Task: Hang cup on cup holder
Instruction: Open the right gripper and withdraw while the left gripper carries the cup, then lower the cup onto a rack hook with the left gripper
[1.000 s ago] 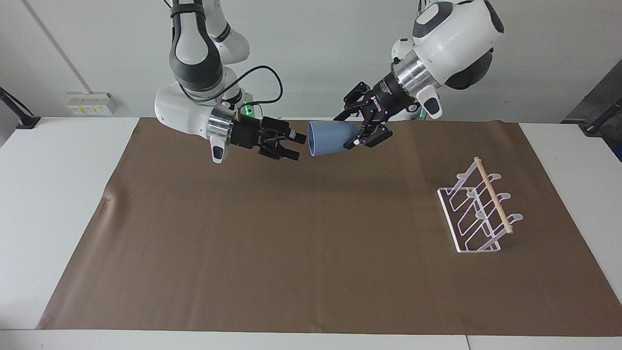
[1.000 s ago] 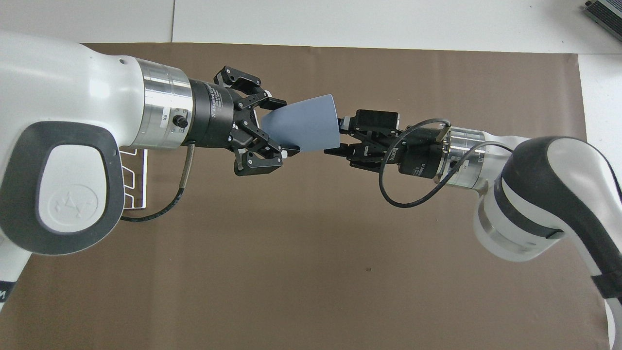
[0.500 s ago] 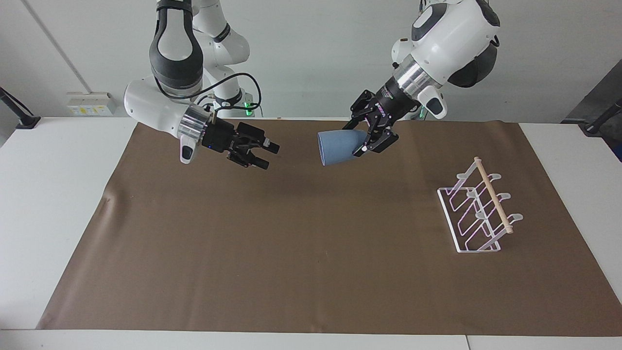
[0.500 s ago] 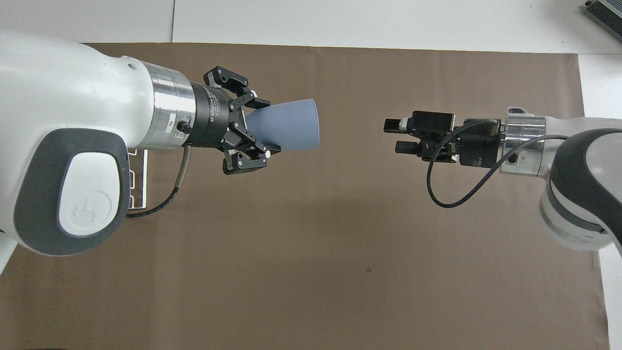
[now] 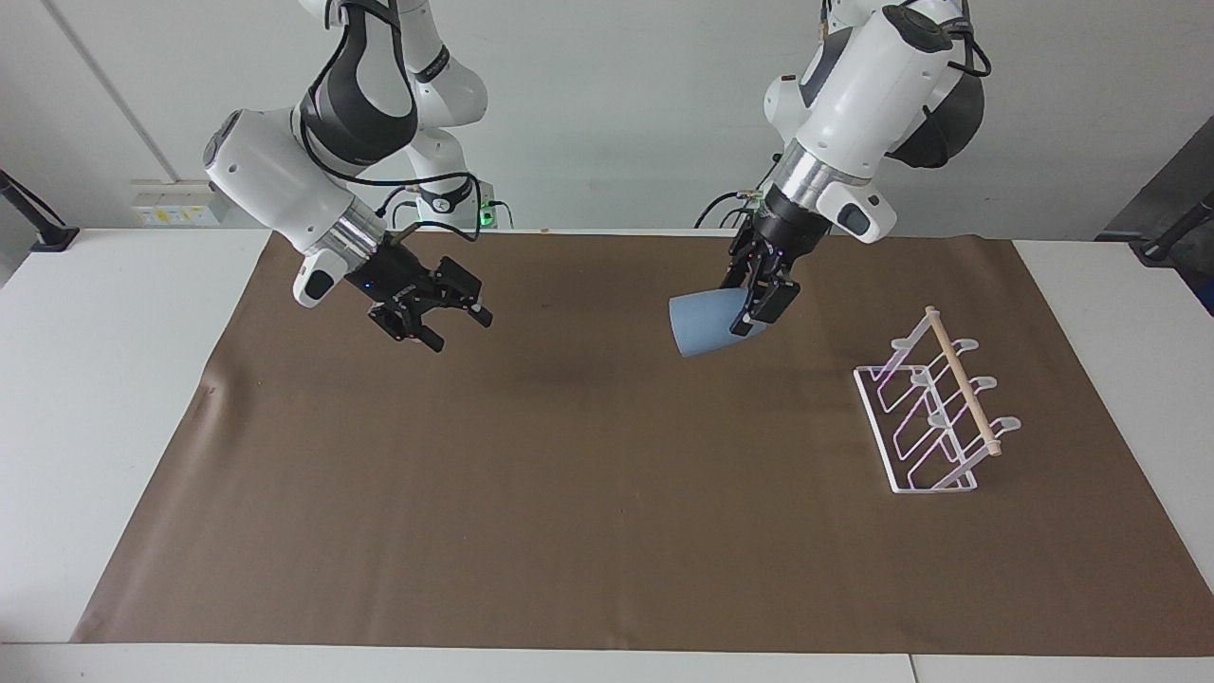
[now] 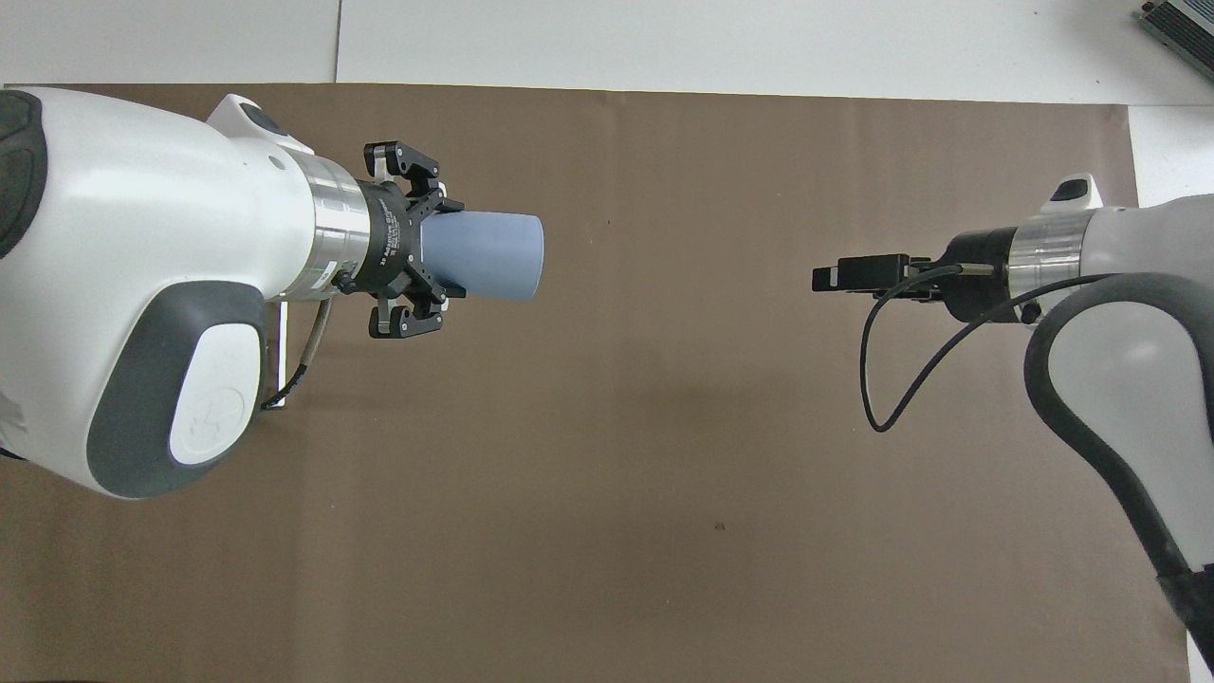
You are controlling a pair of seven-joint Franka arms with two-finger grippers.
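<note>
**Cup Being Carried in the Air by the Left Gripper**

The light blue cup (image 5: 704, 323) is being held off the table by the left gripper (image 5: 759, 305), whose fingers are being kept clamped on the cup's narrow base. The cup is being tilted, with its wide mouth pointing downward and toward the right arm's end of the table. It is being held over the brown mat (image 5: 588, 531), well away from the edge closest to the robots, and is touching nothing else.

The cup holder (image 5: 934, 408) is being left standing on the mat toward the left arm's end of the table, well apart from the cup, with its wooden dowel (image 5: 963, 381) on top.

The right gripper (image 5: 446, 313) is being held empty, its fingers apart, above the mat toward the right arm's end.
</note>
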